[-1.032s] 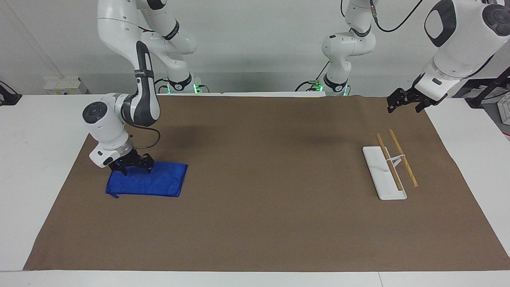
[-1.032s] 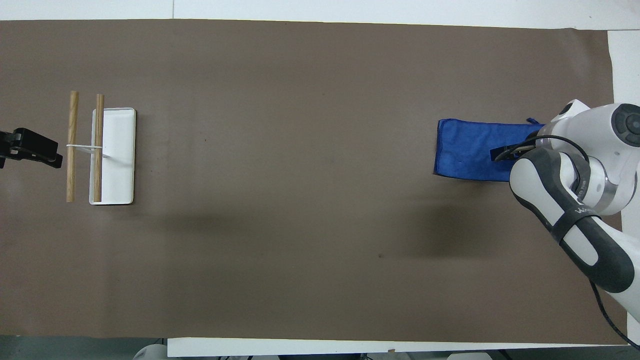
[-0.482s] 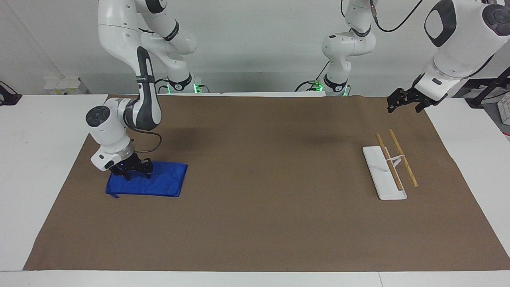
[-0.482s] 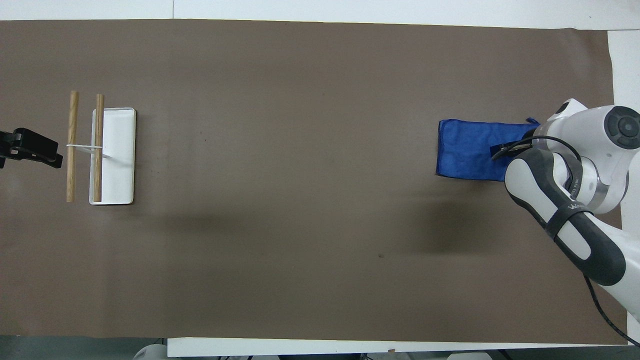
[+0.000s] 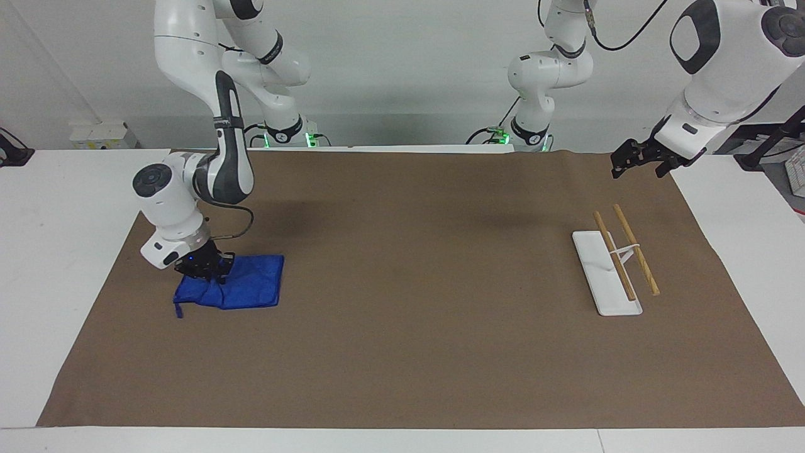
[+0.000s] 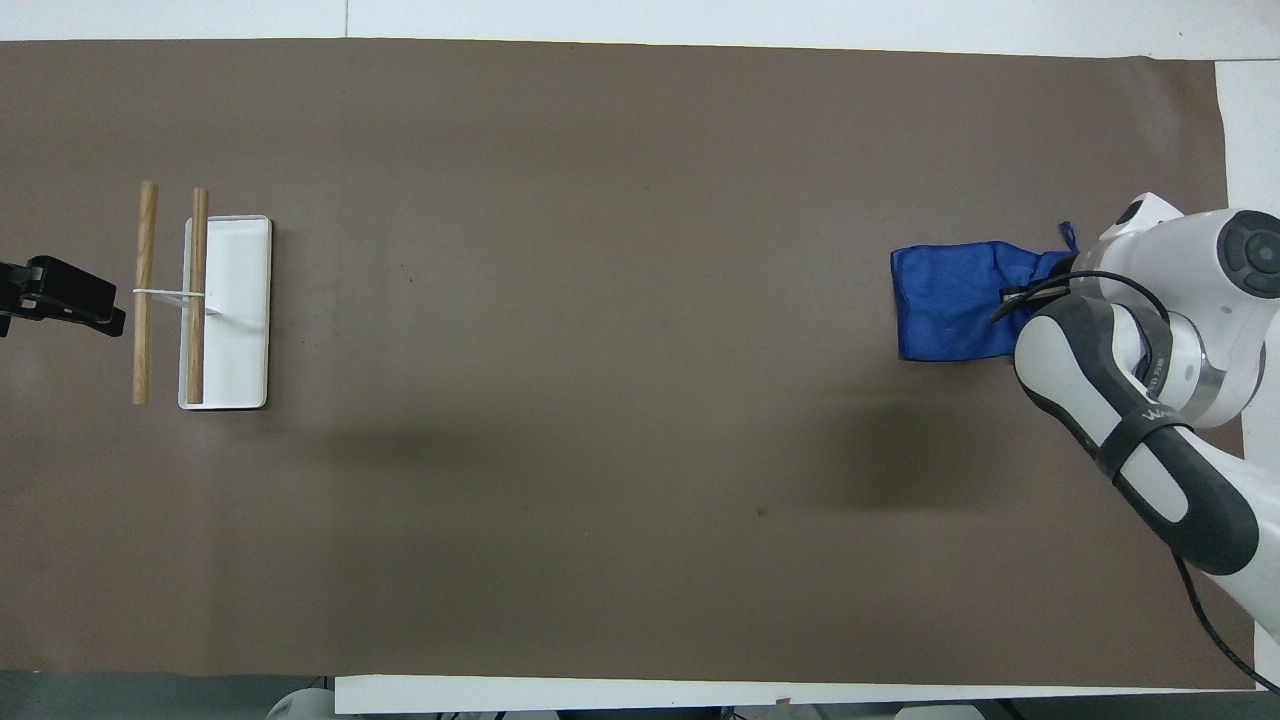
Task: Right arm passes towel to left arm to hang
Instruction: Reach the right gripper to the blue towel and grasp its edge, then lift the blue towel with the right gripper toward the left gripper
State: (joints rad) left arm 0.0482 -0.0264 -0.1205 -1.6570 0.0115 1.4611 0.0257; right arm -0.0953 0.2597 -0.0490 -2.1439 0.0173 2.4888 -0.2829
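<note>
**Right gripper pinched onto the towel at the right arm's end of the mat**

The right arm (image 5: pixel 217 145) drops steeply from its shoulder, bends at the elbow, and turns its wrist downward so that the right gripper (image 5: pixel 204 269) points at the table. Its fingertips are pressed together on the blue towel (image 5: pixel 242 289), pinching a bunched fold midway across the towel's width, toward its loop end. The cloth rises in a wrinkled peak at the gripper and lies flat on the brown mat (image 5: pixel 402 352) elsewhere, with its small loop sticking out at the corner toward the right arm's end of the table. In the overhead view the arm's forearm covers the gripper and only the towel's freer part shows (image 6: pixel 950 300).

The towel rack (image 5: pixel 613 267), a white base with two wooden rods, stands well apart from the towel, toward the left arm's end of the mat.

The left arm (image 5: pixel 723 75) waits with its forearm angled down toward the mat's corner, the left gripper (image 5: pixel 632 160) hanging above that edge near the rack, its fingers spread wide and holding nothing
</note>
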